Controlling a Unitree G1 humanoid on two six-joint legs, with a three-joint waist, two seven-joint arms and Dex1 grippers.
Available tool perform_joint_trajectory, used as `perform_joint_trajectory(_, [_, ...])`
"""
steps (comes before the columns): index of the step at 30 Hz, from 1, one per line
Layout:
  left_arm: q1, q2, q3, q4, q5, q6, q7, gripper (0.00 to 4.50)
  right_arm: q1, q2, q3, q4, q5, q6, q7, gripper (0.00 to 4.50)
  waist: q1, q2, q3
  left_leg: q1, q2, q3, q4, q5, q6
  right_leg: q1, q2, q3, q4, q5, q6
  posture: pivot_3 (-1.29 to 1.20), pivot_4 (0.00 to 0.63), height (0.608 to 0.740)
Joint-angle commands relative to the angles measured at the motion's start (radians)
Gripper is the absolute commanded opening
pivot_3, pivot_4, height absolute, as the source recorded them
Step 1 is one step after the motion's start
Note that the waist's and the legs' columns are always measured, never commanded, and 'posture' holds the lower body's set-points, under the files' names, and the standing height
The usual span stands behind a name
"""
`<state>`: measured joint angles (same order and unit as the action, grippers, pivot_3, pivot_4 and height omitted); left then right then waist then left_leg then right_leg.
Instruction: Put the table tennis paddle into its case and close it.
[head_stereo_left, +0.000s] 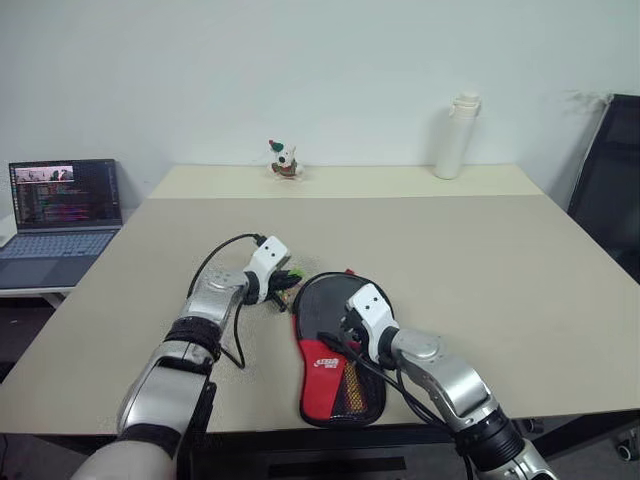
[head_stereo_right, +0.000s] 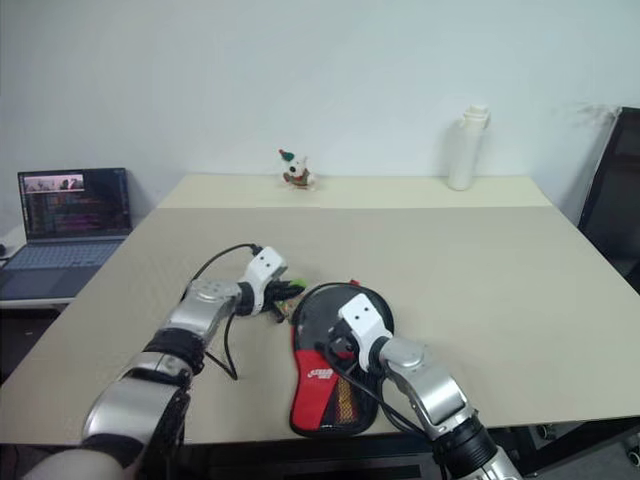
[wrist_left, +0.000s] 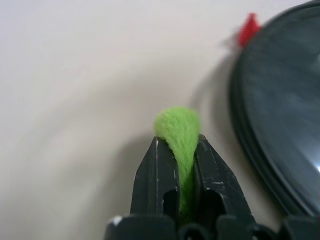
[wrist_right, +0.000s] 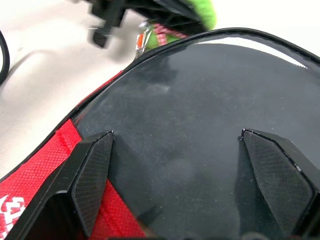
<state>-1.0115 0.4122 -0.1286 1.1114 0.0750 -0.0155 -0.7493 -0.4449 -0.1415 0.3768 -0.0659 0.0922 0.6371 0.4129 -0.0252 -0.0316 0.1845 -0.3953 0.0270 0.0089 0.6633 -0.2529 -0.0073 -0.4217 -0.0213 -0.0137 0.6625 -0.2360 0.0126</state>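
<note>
- Right gripper (wrist_right: 175, 165), jaws spread wide, hangs over the table tennis paddle (wrist_right: 190, 125).
- Black cover lies down over the paddle in the red-and-black case (head_stereo_left: 322, 372) on the table (head_stereo_left: 480, 270).
- Left gripper (wrist_left: 179, 150), just beside the case's rim, is clenched on a green fuzzy tab (wrist_left: 177, 127).

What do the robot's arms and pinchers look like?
Shiny silver arms with black bands and white blocks at the wrists. Black cables loop along both. The left gripper and right gripper each have two black wedge-shaped fingers, the right ones finely cross-hatched.
</note>
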Motion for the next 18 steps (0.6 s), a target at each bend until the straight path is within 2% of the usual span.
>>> perform_joint_trajectory(1, [-0.064,-0.032,-0.008,0.096,0.049,-0.076,0.097,0.01,0.026,0.002,0.021,-0.008,-0.013,0.022,0.007,4.44,-0.001,0.0,0.0,0.0,0.0,0.0,0.0,0.0,0.0,0.0,0.0,0.0,0.0,0.0,0.0,0.0,0.15,0.74])
perform_joint_trajectory(8, [-0.157,-0.109,-0.015,0.199,0.12,-0.14,0.254,0.01,0.054,0.011,0.04,0.0,-0.019,0.028,0.007,4.44,0.007,-0.002,-0.003,0.0,0.0,0.001,0.0,0.0,0.0,0.001,0.0,-0.001,0.0,0.0,0.0,0.0,0.15,0.74])
perform_joint_trajectory(18, [-0.252,-0.205,-0.057,0.239,0.242,-0.203,0.414,0.01,0.103,0.026,0.062,-0.059,-0.03,0.073,0.009,4.44,0.011,-0.003,-0.004,0.0,0.0,0.002,-0.001,0.0,-0.001,0.0,0.0,-0.002,-0.001,0.0,0.0,0.0,0.15,0.74])
